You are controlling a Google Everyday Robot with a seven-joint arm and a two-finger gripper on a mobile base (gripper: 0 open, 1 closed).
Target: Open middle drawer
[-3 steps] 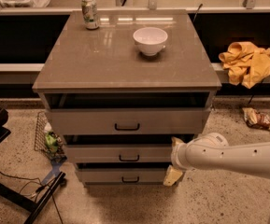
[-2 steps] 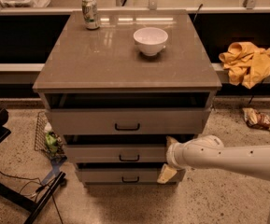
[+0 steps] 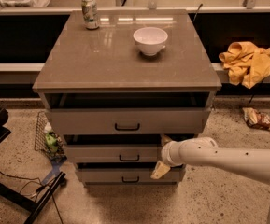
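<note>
The middle drawer (image 3: 102, 153) is the second of three in the grey-beige cabinet (image 3: 125, 64). It has a low front and a small black loop handle (image 3: 129, 158), with a dark gap above its front. My gripper (image 3: 162, 155) is at the right end of this drawer's front, to the right of the handle. It is open, with one pale finger (image 3: 165, 139) above the panel and the other (image 3: 160, 170) below it. My white arm (image 3: 228, 157) reaches in from the right.
A white bowl (image 3: 150, 40) and a can (image 3: 90, 13) stand on the cabinet top. A yellow cloth (image 3: 249, 62) lies on the ledge at the right. A wrapper (image 3: 257, 118) lies on the floor. A wire basket (image 3: 48, 136) and a black stand base (image 3: 22, 190) are at the left.
My gripper has moved left along the middle drawer's front, closer to its handle. The drawers, bowl and can have not moved.
</note>
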